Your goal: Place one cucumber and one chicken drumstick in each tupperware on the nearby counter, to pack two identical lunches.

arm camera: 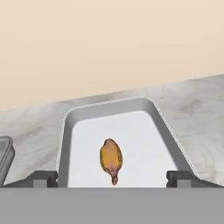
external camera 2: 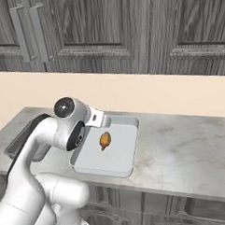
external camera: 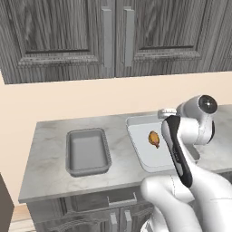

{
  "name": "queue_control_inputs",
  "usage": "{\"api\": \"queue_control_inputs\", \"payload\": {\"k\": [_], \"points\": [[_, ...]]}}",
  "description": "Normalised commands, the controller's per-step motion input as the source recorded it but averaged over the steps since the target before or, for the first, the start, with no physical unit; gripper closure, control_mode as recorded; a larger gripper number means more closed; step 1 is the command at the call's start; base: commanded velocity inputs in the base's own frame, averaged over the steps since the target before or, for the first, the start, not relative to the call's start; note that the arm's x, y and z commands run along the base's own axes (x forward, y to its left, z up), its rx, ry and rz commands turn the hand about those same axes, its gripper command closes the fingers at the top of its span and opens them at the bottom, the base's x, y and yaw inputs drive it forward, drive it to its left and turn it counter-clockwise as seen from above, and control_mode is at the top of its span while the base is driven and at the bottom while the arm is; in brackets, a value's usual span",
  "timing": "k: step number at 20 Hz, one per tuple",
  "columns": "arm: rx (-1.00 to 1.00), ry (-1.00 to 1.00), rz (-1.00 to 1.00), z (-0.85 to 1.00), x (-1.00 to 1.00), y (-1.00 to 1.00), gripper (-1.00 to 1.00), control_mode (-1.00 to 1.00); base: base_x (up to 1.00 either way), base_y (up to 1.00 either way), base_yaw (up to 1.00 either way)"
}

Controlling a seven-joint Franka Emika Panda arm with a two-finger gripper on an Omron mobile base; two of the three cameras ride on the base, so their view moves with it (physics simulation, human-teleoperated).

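- A chicken drumstick (arm camera: 111,160) lies on the white floor of the larger tupperware (external camera: 138,146), near its middle and touching no wall.
- The fingers (arm camera: 43,178) stand spread wide and empty above that tray; the drumstick sits between them in the hand view, free of both.
- The smaller all-grey tupperware (external camera: 88,152) sits apart on the counter (external camera 2: 191,150), at about 9 o'clock from the white one in the left base view, with nothing in it.
- I judge the drop into this tray done; the step in hand is to clear off.
- To do it well: lift straight up with the fingers spread, so the tips miss the rim and drumstick.
- Then swing away; no cucumber is on this stretch of counter.
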Motion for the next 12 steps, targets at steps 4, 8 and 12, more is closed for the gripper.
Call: {"api": "queue_control_inputs", "payload": {"k": [4, 8, 12], "points": [[0.0, 0.13, 0.0, 1.0, -0.78, 0.0, -1.0, -1.0, 0.0, 0.0, 0.0], [0.0, 0.31, 0.0, 0.63, -0.89, 0.0, -1.0, -1.0, 0.0, 0.0, 0.0], [0.0, 0.11, 0.0, 0.03, -0.25, 0.0, -1.0, 1.0, -0.75, -0.02, 0.0]]}}
